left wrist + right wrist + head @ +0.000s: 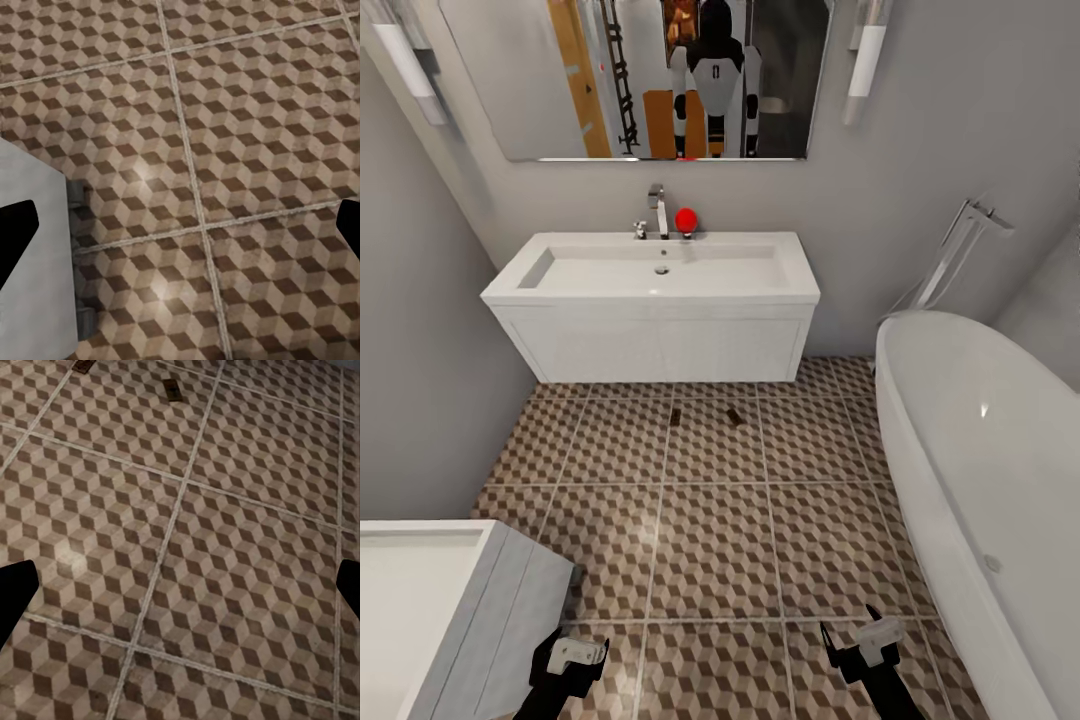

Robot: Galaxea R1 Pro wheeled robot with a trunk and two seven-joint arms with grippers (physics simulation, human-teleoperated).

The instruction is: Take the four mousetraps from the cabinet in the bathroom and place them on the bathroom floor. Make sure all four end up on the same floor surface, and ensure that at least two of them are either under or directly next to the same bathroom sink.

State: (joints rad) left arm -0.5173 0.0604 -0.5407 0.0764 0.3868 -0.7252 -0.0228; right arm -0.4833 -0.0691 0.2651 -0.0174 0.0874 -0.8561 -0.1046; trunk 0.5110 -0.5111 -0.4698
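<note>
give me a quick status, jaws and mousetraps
Left gripper and right gripper open, empty, high over bathroom floor. Two mousetraps on tiles just before bathroom sink. Nothing in the way.

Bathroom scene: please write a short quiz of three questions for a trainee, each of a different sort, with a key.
1. True or false: two mousetraps lie on the bathroom floor in front of the bathroom sink.
2. What stands at the right of the head view? A) a toilet B) a bathtub C) a ladder
3. Fill in: the left gripper and the right gripper hold ____.

Key: 1 true; 2 B; 3 nothing, both open over the tiles.
</note>
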